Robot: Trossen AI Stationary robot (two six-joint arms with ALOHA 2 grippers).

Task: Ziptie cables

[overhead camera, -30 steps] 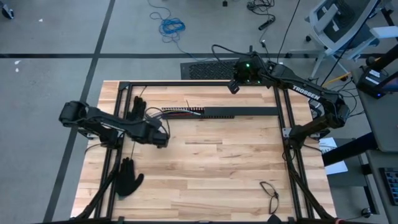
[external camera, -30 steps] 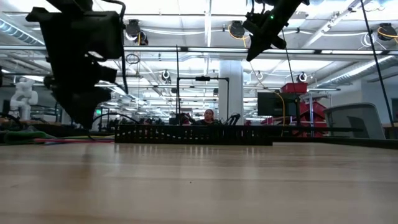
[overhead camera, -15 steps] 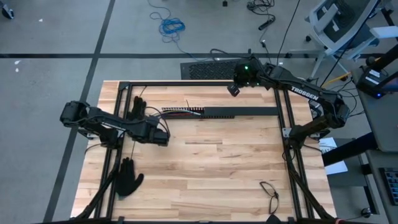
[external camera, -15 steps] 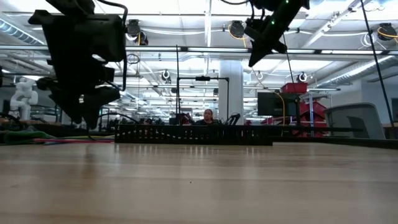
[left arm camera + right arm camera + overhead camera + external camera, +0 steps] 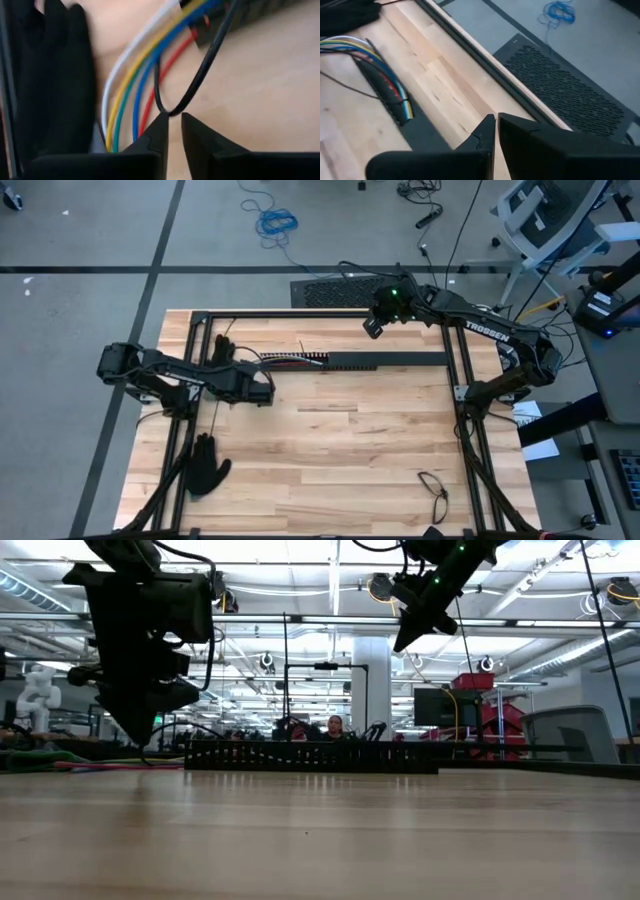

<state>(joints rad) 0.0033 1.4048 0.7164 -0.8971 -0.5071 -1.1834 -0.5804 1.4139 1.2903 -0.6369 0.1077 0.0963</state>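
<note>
The cables [image 5: 290,360] are red, blue, white and yellow-green wires lying on the table near its far edge, one end over the end of a black slotted bar [image 5: 390,360]. In the left wrist view they [image 5: 125,90] fan past a thin black ziptie [image 5: 200,75] bent into a loop. My left gripper [image 5: 268,390] is nearly shut, just near of the cables and above the table [image 5: 140,740]. The loop's bend sits right at its fingertips [image 5: 175,120]. My right gripper [image 5: 370,328] is shut and hangs high over the far edge [image 5: 496,120]. It sees the cables [image 5: 375,60] and ziptie [image 5: 350,85]. My left gripper points down and toward the far edge. Its tips are at the bend of the ziptie's loop [image 5: 169,112]. I cannot tell whether they touch it.
One black glove [image 5: 222,350] lies beside the cables' left end, another [image 5: 205,465] near the left front. The black slotted bar runs along the far side [image 5: 310,755]. A small dark loop of cord [image 5: 433,485] lies right front. Black frame rails [image 5: 460,380] border the table.
My left gripper has moved toward the far edge, closer to the cables, closing and staying above the table.
</note>
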